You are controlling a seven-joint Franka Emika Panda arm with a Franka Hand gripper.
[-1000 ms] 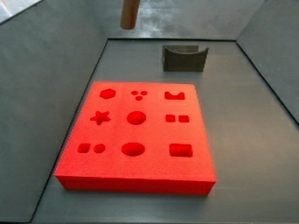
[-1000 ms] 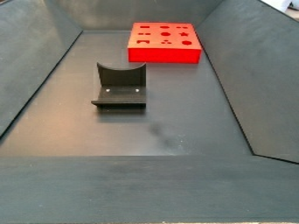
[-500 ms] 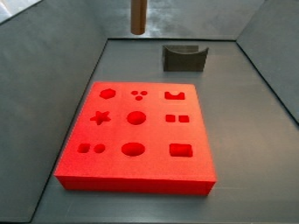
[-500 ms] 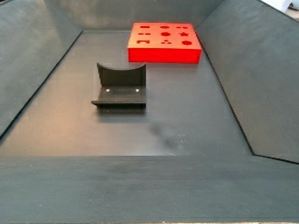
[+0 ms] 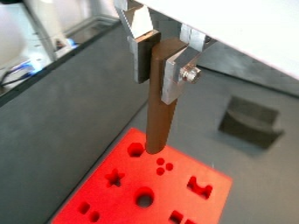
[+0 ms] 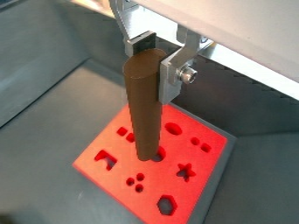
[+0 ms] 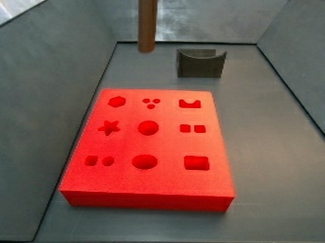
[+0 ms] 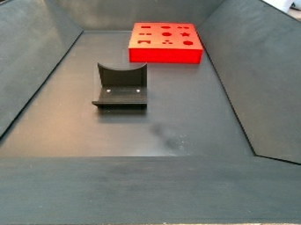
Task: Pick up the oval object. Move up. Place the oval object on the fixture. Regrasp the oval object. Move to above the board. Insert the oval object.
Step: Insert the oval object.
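Gripper [image 5: 156, 54] clamps the oval object [image 5: 162, 114] upright by its top end, hanging over the board [image 6: 205, 179], probably for insertion.

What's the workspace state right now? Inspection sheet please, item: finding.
Surface: dark grey floor with sloped grey walls; faint scuff marks, otherwise bare.
Oval object: brown oval object held upright, hanging above the board; its lower end shows in a side view.
Board: red board flat on the floor; none of its visible recesses is filled.
Fixture: fixture stands apart from the board, nothing in its notch.
Clutter: nothing seen.
Gripper: gripper above the board, shut on the oval object's upper end, in both wrist views.
Cables: blue and dark leads outside the enclosure wall.
Surroundings: bright, blurred equipment beyond the wall; not identifiable.
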